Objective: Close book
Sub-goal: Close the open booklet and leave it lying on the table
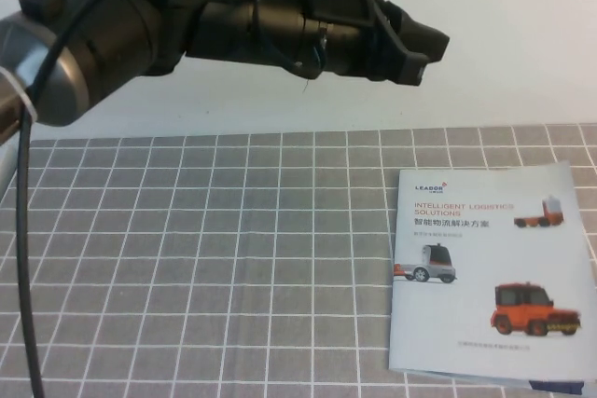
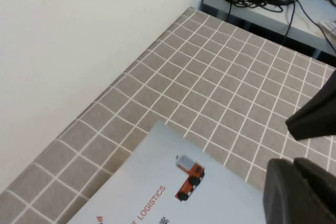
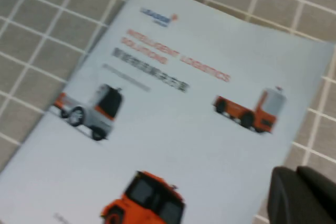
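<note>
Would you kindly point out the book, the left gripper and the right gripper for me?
book [image 1: 490, 272]: high view, on the middle of its front cover.
left gripper [image 1: 422, 55]: high view, at its fingertip end, raised high at the far side.
right gripper [image 3: 303, 198]: right wrist view, on its dark body, over the book's cover.

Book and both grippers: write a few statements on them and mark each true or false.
The book lies closed, cover up. True.
The left gripper hangs high above the checked mat, touching nothing. True.
The book is on the robot's left side of the mat. False: on its right side.
The right gripper clamps the book. False: it hovers above the cover.
The cover shows an orange vehicle. True.
</note>
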